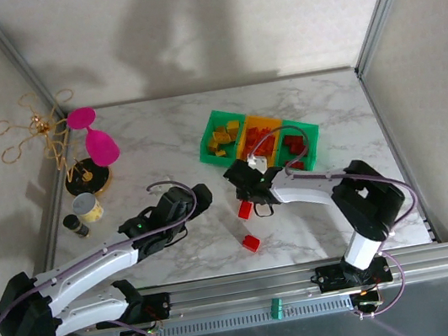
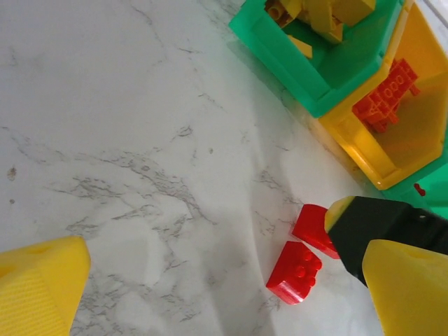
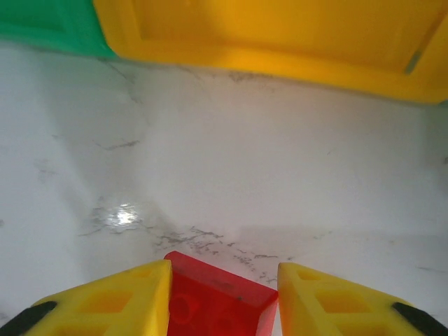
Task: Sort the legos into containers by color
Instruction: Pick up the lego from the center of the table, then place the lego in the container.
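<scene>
Two red legos lie on the marble. My right gripper is shut on one red lego; in the right wrist view that brick fills the gap between the yellow fingers. The other red lego sits loose nearer the front. In the left wrist view it lies beside the gripped one. My left gripper stands open to the left of both, holding nothing. The containers form a row: a green bin with yellow legos, a yellow bin with orange ones, and a green bin with red ones.
A gold wire stand with a pink glass rises at the left edge, with a cream cup and a small dark bottle beside it. A metal rail runs along the table's near edge.
</scene>
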